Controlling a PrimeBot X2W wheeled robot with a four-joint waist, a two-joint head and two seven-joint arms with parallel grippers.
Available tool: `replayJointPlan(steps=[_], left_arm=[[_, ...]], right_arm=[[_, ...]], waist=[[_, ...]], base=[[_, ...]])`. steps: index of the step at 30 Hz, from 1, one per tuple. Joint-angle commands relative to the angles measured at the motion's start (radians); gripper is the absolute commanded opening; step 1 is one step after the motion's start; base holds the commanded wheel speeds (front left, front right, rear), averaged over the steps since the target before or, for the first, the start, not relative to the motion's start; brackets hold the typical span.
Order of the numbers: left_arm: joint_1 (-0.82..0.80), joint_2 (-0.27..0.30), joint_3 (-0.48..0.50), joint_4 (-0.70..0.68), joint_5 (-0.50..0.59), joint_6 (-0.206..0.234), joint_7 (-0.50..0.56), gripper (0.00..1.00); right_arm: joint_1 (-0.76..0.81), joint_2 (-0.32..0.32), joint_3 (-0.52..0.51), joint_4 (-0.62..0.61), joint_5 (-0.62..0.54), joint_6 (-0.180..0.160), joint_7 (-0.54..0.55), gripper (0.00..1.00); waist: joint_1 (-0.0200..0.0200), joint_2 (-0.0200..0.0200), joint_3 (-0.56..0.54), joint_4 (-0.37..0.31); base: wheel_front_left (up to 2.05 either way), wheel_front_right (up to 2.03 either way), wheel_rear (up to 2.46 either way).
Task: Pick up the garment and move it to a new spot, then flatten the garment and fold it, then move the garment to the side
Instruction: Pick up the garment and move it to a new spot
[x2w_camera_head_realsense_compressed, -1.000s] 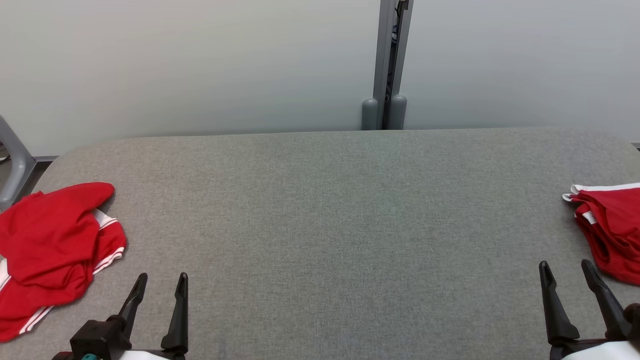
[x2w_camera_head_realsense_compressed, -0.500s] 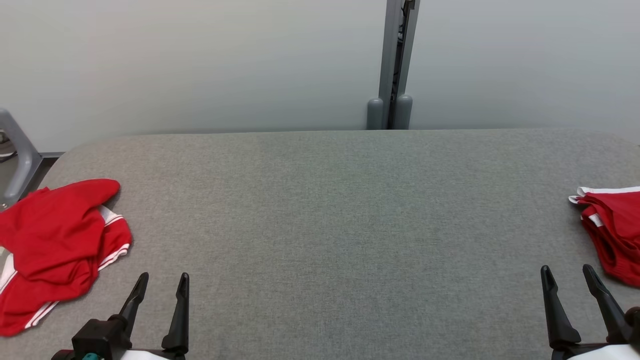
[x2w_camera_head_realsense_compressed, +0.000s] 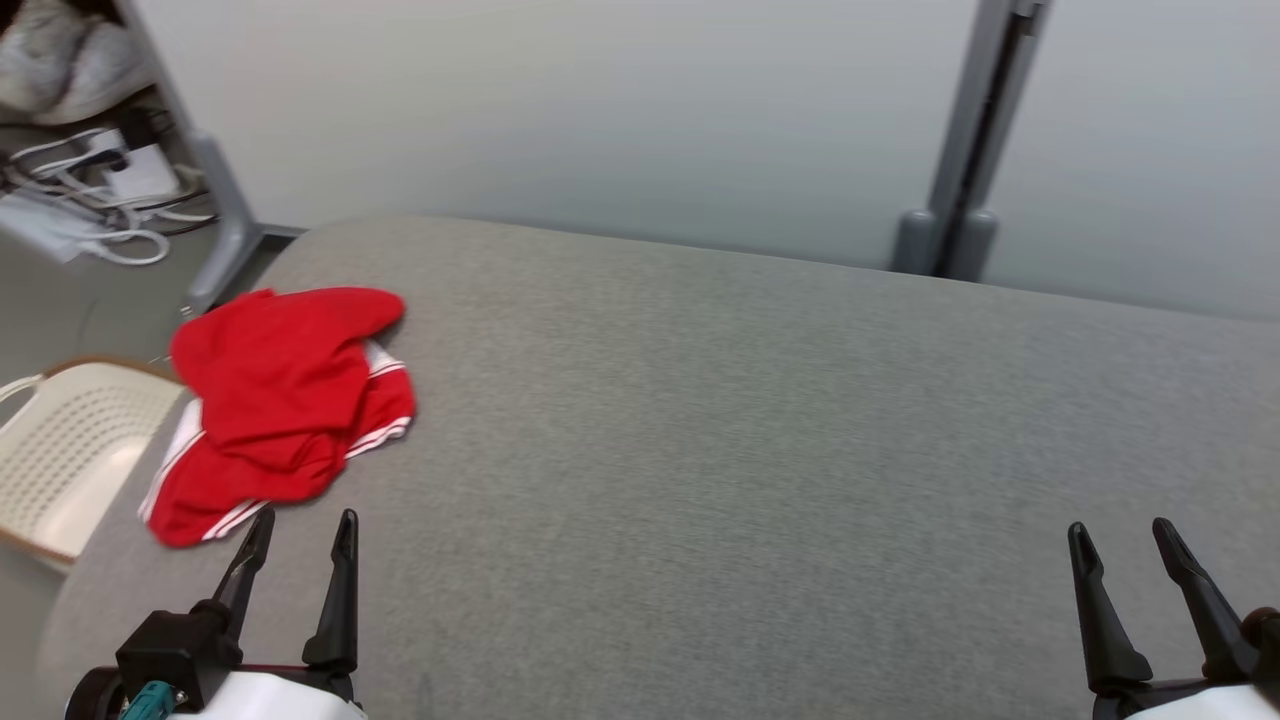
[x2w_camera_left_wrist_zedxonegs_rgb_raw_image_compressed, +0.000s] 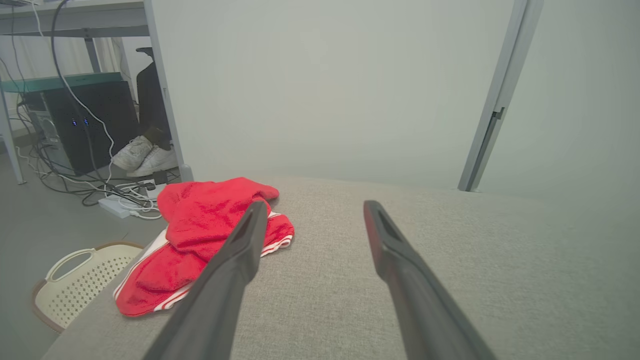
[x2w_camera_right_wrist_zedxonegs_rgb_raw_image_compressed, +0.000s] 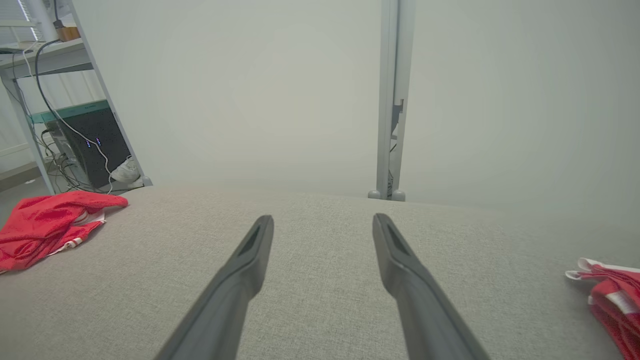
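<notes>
A crumpled red garment with white stripes lies near the left end of the grey table; it also appears in the left wrist view and at the left of the right wrist view. My left gripper is open just short of the garment's near edge, with nothing between its fingers. At the lower right my right gripper hangs open over bare table, empty. A second red garment lies at the right end of the table.
A cream perforated basket stands on the floor beside the table's left end. Cables, a power strip and white shoes lie on the floor behind it. A grey post stands against the back wall.
The head camera has turned left, so the whole picture shifted: the left garment sits nearer the middle and the basket has come into view. Both grippers stay open.
</notes>
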Motion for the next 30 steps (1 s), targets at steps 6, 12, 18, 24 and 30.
replayJointPlan(steps=[6,12,18,24,30], left_arm=[[-0.013,0.014,0.02,-0.012,-0.011,0.009,-0.011,1.0],[-0.012,0.014,0.023,-0.018,-0.021,0.01,-0.013,1.0],[-0.01,0.011,0.019,-0.02,-0.027,0.015,-0.014,1.0],[-0.014,0.009,0.011,-0.024,-0.027,0.017,-0.012,1.0],[-0.024,0.008,0.007,-0.026,-0.028,0.019,-0.012,1.0]], right_arm=[[-0.014,-0.003,0.026,-0.017,0.012,0.0,0.007,1.0],[-0.015,-0.003,0.034,-0.016,0.006,0.0,0.011,1.0],[-0.014,-0.003,0.032,-0.018,-0.002,0.0,0.012,1.0],[-0.012,-0.003,0.031,-0.019,-0.011,0.0,0.016,1.0],[-0.013,-0.003,0.022,-0.029,-0.026,0.0,0.026,1.0]], waist=[[0.0,-0.0001,0.004,0.158],[0.0,-0.0001,0.006,0.21],[0.0,-0.0001,0.005,0.228],[0.0,-0.0001,0.006,0.238],[0.0,-0.0001,0.017,0.244]], base=[[0.0,0.0,0.0],[0.0,0.0,0.0],[0.0,0.0,0.0],[0.0,0.0,0.0],[0.0,0.0,0.0]])
